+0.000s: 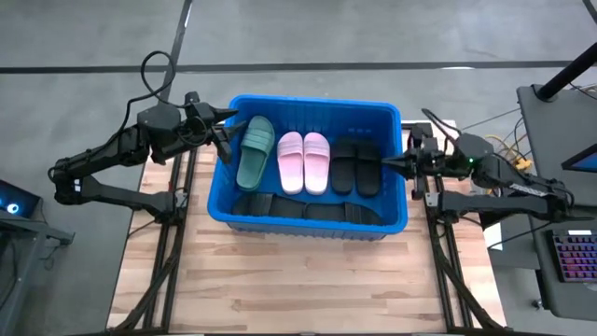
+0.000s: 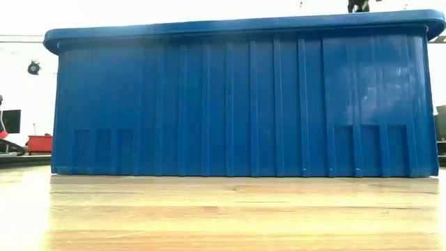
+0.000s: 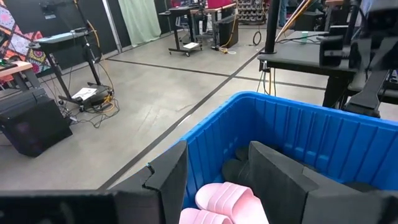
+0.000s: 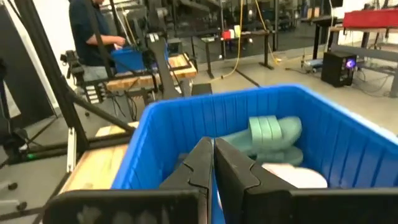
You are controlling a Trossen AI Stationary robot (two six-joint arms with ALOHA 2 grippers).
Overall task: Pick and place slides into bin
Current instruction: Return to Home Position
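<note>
High view, left to right: we see the left arm reaching in from the table's left side, elbow bent, its left gripper [image 1: 222, 133] hovering at the left rim of the bin [image 1: 317, 101] with its tips aimed inward. The left wrist view shows its fingers [image 3: 169, 177] spread apart with nothing between them. Inside the bin lie the slides, which we take as the reason both arms carry nothing: the green slides [image 1: 254, 151] by the left wall, seemingly one on the other, the pink slides [image 1: 304, 161] side by side in the middle, black slides [image 1: 357, 165] to their right, and further black slides [image 1: 298, 207] laid end to end along the near wall. None shows on the table [image 1: 298, 280], so we judge the sorting finished and only the return to rest outstanding. At the bin's right rim the right gripper [image 1: 392, 165] points inward on a low, stretched right arm, and the right wrist view shows its fingers [image 4: 200, 165] pressed together on nothing.
</note>
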